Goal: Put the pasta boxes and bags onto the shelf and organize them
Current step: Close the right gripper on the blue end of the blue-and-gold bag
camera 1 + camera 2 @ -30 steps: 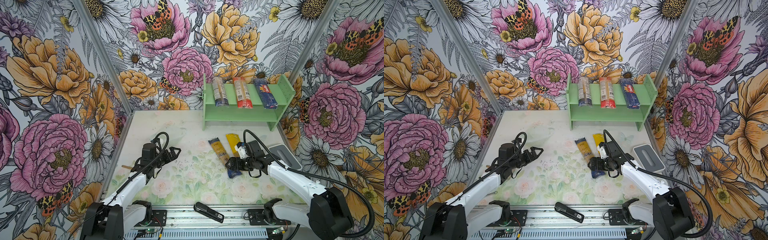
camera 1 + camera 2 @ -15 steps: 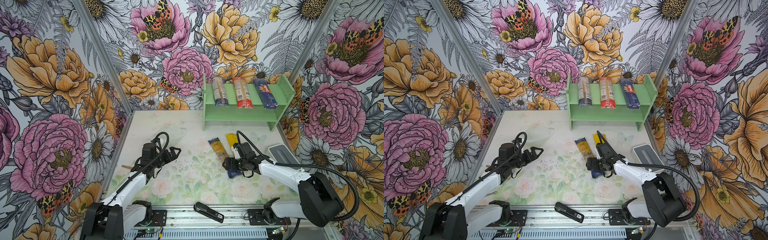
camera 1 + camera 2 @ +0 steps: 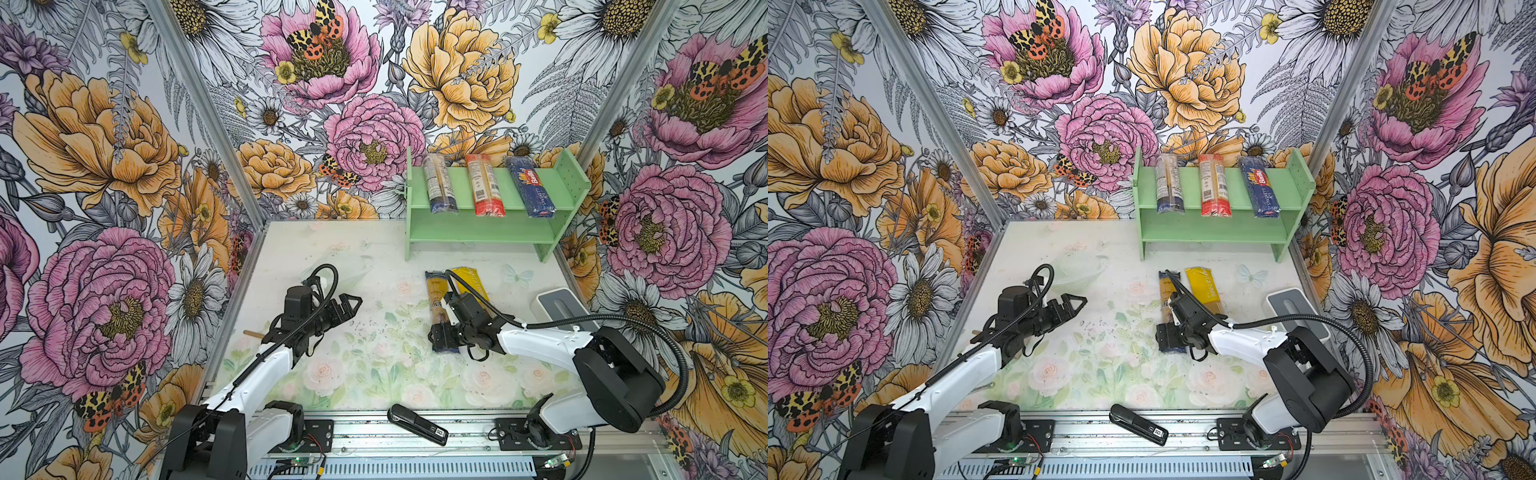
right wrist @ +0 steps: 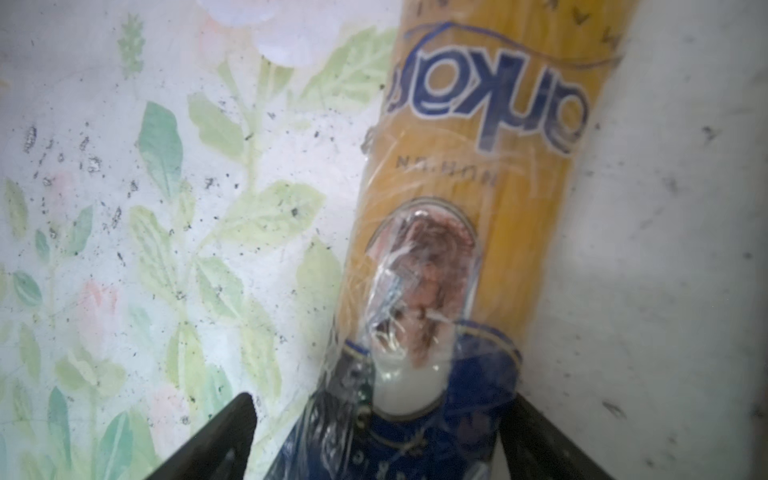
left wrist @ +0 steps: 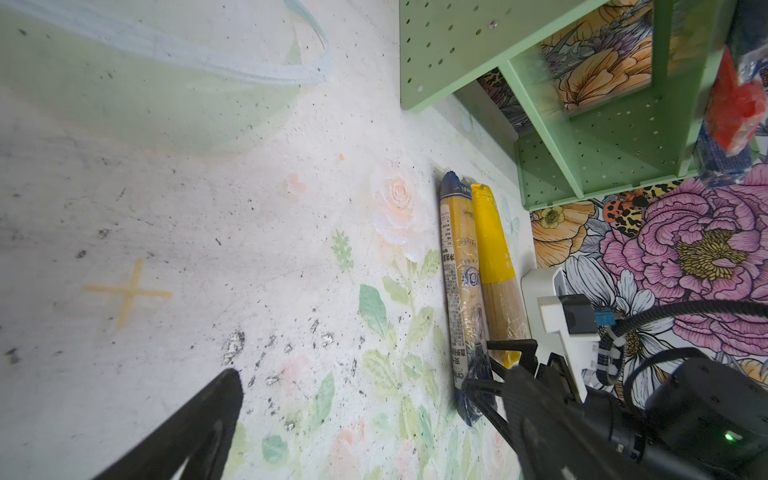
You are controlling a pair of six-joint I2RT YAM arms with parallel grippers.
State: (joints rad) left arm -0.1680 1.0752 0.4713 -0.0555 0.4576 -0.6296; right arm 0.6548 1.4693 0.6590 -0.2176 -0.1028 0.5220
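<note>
on the counter we see the shelf, its top tier bearing the clear pack, red-ended pack and barilla pack; blue-gold pack and yellow pack lie side by side in front; right tool spread wide astride the blue-gold pack's end, left tool wide, empty

In both top views the right gripper covers the near end of the blue-gold windowed spaghetti pack. The wrist behind it covers the near half of the yellow spaghetti pack.

In the right wrist view the windowed pack is blurred and cut off at both ends. The fingers show only as dark wedges at the edge.

In the left wrist view the shelf is cut off, and the red-ended pack on it is blurred.

The label on the black stapler-like object is too small to read.
</note>
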